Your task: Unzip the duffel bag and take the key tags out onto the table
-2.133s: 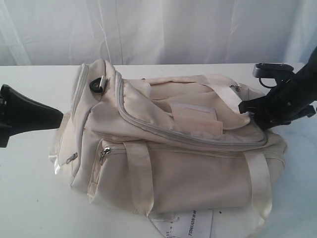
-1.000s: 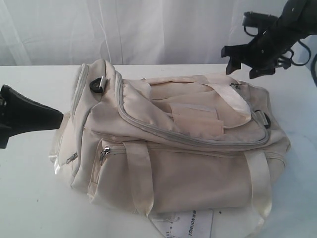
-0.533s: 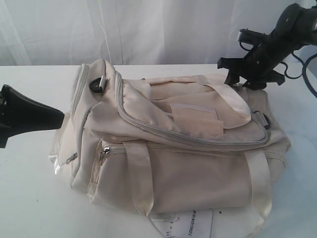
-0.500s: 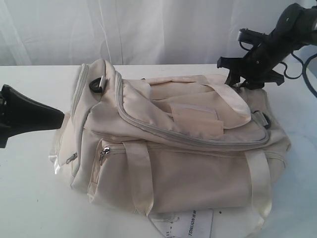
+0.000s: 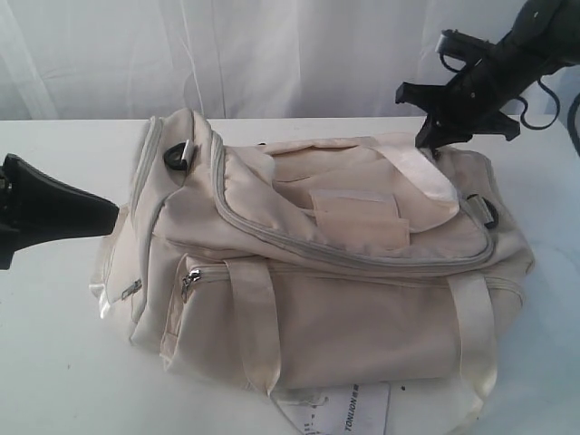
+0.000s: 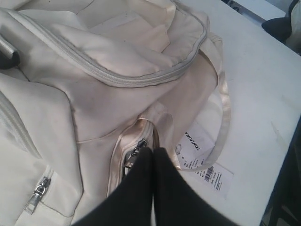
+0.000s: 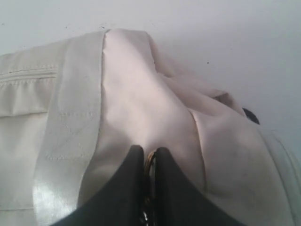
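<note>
The bag [image 5: 344,317] is plain cream, with grey zippers [image 6: 113,81] and glossy cream straps [image 5: 256,317]. Its side ring [image 5: 177,159] is black. The table [image 5: 54,362] and curtain [image 5: 272,54] are white. The paper tag [image 6: 204,162] is white with black print. The left gripper [image 6: 151,155] and right gripper [image 7: 149,149] are black. The pull ring [image 7: 148,162] pinched in the right one is pale metal.

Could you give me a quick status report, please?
Left gripper shut. Right gripper jaws pinching zipper pull. Duffel bag zipped; key tags unseen. Nothing blocking.
</note>
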Robot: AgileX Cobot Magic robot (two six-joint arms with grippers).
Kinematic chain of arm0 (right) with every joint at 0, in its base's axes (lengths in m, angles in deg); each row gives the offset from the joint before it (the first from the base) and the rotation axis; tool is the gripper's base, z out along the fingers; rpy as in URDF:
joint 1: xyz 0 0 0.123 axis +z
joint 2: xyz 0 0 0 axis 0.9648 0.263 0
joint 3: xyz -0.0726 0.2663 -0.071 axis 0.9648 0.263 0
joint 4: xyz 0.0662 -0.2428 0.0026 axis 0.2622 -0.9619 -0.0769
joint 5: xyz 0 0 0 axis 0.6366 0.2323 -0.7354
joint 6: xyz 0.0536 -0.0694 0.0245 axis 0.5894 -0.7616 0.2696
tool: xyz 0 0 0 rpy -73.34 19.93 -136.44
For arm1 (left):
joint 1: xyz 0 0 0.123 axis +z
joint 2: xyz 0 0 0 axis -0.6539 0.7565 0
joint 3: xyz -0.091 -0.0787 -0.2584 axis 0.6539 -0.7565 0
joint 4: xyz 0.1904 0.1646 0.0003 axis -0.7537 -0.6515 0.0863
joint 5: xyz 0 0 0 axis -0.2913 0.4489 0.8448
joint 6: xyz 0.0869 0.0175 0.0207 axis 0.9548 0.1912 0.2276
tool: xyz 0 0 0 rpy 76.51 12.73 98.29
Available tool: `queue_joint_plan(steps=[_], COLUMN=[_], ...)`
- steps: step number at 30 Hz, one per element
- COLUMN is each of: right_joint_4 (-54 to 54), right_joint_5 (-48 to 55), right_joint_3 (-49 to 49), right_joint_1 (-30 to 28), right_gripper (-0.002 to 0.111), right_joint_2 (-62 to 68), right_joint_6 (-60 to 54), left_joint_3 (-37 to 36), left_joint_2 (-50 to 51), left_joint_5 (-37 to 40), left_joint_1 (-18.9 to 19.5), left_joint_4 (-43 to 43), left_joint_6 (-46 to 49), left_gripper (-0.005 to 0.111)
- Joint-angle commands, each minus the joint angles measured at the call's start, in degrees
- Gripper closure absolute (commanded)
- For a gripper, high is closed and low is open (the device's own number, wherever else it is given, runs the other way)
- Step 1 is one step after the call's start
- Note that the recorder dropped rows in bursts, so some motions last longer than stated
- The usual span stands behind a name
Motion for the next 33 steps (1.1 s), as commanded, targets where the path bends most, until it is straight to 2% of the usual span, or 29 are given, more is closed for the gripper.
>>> queue_joint_plan(steps=[1,18,33], right_joint_4=[0.5,-5.0,-5.0], right_joint_5=[-0.1,7.3,11.7], right_joint_3=[-0.4,-0.2,-0.2], right_joint_1=[-0.1,-0.1,-0.1], right_gripper=[0.108,0.108,0.108], right_joint_2=[-2.1,-6.7,-10.0], right_joint_6=[-0.3,-2.1,-2.1], left_joint_3=[0.3,0.3,0.3], left_joint_2=[-0.1,-0.1,-0.1], left_joint_5=[1.3,1.7,2.2], left_joint_1=[-0.1,-0.1,-0.1], left_joint_4=[1.4,1.4,2.3], left_joint_6=[0.1,0.1,0.1], left_gripper=[0.107,0.107,0.107])
